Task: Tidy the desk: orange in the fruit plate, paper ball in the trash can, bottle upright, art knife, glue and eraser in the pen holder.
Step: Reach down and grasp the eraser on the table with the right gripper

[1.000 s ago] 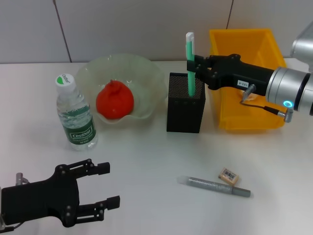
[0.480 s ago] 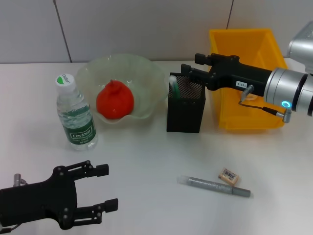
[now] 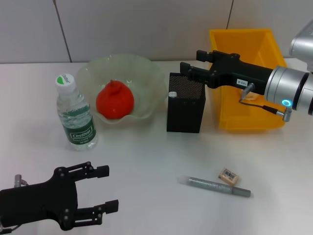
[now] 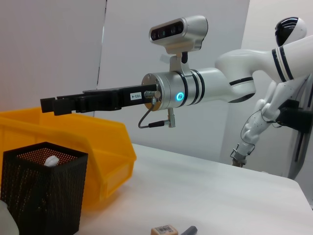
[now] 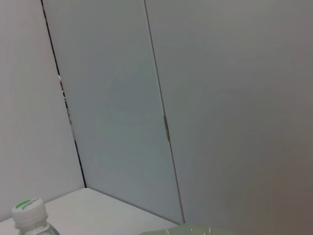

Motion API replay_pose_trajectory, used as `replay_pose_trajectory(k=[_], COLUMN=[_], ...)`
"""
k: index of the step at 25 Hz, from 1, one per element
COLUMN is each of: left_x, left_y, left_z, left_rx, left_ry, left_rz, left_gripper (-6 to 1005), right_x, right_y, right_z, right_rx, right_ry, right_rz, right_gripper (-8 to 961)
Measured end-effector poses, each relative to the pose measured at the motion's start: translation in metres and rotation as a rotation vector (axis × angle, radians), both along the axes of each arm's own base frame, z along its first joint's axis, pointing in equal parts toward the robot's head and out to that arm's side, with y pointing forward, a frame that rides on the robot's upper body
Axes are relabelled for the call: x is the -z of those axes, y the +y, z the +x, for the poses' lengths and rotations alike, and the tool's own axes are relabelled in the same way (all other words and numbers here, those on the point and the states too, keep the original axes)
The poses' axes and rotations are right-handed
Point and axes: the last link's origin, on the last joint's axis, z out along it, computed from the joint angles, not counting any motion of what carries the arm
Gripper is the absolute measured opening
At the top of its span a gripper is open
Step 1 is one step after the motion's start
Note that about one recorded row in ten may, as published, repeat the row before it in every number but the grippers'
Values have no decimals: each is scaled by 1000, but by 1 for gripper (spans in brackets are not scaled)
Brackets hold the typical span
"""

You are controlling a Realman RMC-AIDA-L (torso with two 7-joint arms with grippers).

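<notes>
The orange (image 3: 114,100) lies in the pale-green fruit plate (image 3: 146,73). To its left the bottle (image 3: 76,117) stands upright. My right gripper (image 3: 191,61) hovers open over the black mesh pen holder (image 3: 185,105) with nothing between its fingers. Inside the holder only the white tip of a stick (image 3: 172,94) shows; the left wrist view shows that white tip (image 4: 51,160) too. The eraser (image 3: 229,176) and a grey pen-shaped tool (image 3: 214,186) lie on the table at the front right. My left gripper (image 3: 110,188) rests open at the front left. The paper ball is partly in view in the yellow trash can.
The yellow trash can (image 3: 244,117) stands right of the pen holder, under my right forearm. A grey panelled wall closes off the back of the table. The right wrist view shows only the wall, the bottle cap (image 5: 29,208) and a bit of plate rim (image 5: 195,229).
The green-and-white stick left my right gripper and dropped into the pen holder until only its white tip shows. The right gripper opened and stays above the holder.
</notes>
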Motion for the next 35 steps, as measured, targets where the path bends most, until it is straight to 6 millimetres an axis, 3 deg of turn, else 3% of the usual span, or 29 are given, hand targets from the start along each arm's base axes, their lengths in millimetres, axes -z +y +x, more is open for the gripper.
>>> replay_pose_trajectory(k=[11,17,23,28,35], left_x=[1,2,2,2,3], left_y=[0,-1,-1,-1,-1], left_z=[1,1,1,1,1], left_rx=[0,1,2,1,-5], left_ry=[-2,-3,-3,-3,-3], left_rz=[-2,-5,-7,-11,-14], left_gripper=[785,785,785,785,785], right_x=[-5,-33,-73,-89,-79], right_y=[-1,-17,-41,-46,-36], right_z=[0,-5,-16,-35,-53], right_rx=[12,-46,-169,-230,-115], right_ry=[52,270,331,156,-258], right_rz=[18,30,-164,-408,-621], right_gripper=[683,683,682,682,681])
